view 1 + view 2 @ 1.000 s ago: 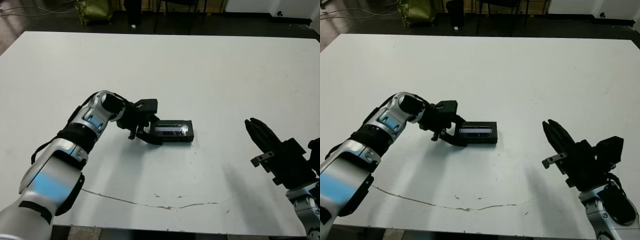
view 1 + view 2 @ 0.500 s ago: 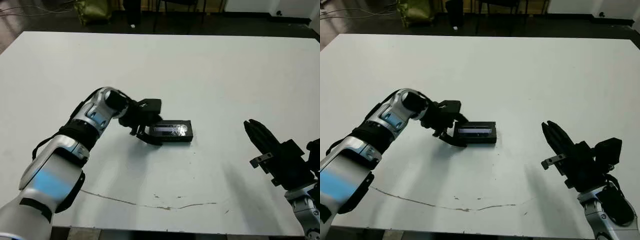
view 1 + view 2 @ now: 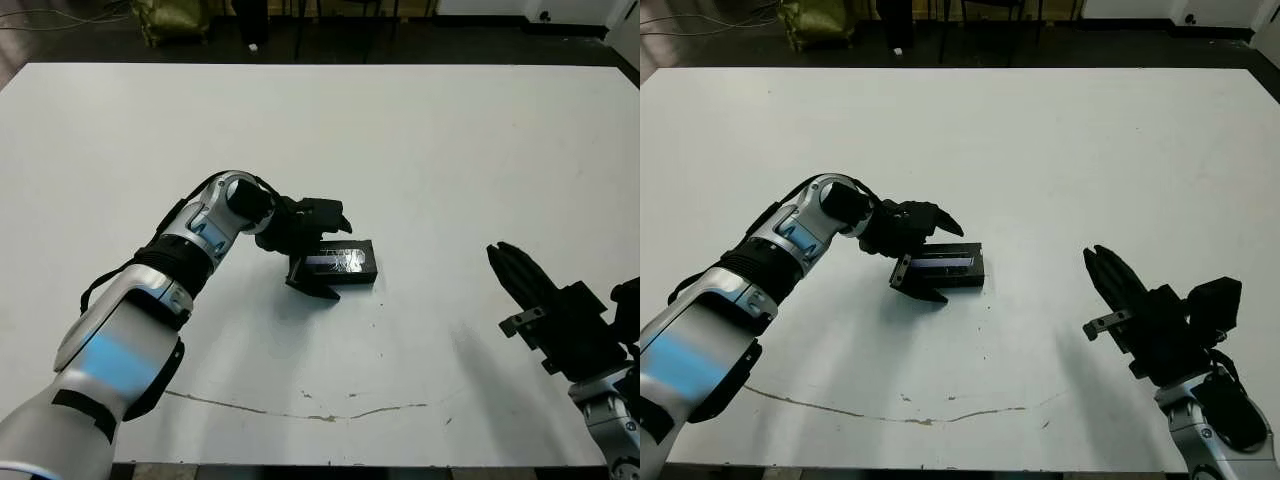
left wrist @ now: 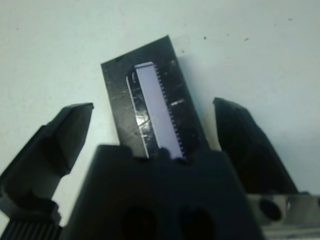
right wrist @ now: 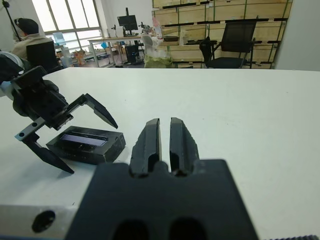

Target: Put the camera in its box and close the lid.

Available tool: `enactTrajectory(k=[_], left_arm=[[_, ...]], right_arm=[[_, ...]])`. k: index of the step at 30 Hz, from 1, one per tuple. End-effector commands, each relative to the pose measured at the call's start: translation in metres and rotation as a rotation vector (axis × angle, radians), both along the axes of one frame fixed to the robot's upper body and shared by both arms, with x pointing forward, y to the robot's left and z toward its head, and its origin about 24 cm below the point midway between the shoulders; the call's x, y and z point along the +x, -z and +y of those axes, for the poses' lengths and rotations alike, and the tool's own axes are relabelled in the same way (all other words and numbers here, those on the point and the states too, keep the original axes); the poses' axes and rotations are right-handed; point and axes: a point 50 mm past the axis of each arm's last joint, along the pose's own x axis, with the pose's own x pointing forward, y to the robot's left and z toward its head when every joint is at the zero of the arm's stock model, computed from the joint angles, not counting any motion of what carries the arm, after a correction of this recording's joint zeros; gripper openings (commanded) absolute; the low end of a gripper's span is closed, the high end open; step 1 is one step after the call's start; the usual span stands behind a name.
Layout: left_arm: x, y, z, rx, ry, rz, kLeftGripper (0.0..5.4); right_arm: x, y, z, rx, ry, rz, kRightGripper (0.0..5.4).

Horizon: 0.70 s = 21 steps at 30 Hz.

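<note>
Starting on the left side of the white table (image 3: 450,130): the left arm reaches in toward the middle, and the left gripper (image 3: 322,250) sits right at the left end of the box (image 3: 352,271). Its two fingers are spread wide, one on the far side and one on the near side of that end. In the left wrist view there's a clear strip of table showing between each finger (image 4: 65,135) and the box's sides, so it's straddling the box but not squeezing anything.

The box lies flat on the table, a bit left of centre, with the lid (image 3: 948,262) already sitting on top. You can see the glossy strip running along the lid's length in the left wrist view, a little scuffed around it. The camera itself isn't visible in any view, so I can't tell where it is.

Further right, well apart from the box, the right gripper (image 3: 515,268) hovers over the near right part of the table, pointing away from the robot. Its fingers (image 5: 150,140) are pressed together with just a thin slit between them, and they hold nothing.
</note>
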Motion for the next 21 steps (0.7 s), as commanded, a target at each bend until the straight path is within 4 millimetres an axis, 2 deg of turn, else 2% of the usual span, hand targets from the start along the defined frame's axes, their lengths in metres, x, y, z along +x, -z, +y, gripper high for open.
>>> enactTrajectory(k=[1, 6, 12, 16, 21], left_arm=[[-0.011, 0.04, 0.02, 0.119, -0.051, 0.118, 5.38], [-0.01, 0.035, 0.021, 0.083, -0.073, 0.136, 5.38], [-0.007, 0.021, 0.026, -0.077, -0.085, 0.187, 5.38], [-0.006, 0.01, 0.026, -0.186, -0.102, 0.127, 5.38], [-0.009, 0.005, 0.023, -0.31, -0.124, 0.102, 5.38]], right_arm=[[-0.003, 0.003, 0.001, 0.0, 0.006, 0.036, 0.0], [-0.003, 0.003, 0.002, 0.008, 0.005, 0.031, 0.0], [-0.003, 0.005, 0.002, 0.007, -0.005, 0.031, 0.0], [-0.001, 0.007, 0.002, 0.011, -0.022, 0.022, 0.0], [-0.002, 0.008, 0.003, 0.02, -0.022, 0.03, 0.0]])
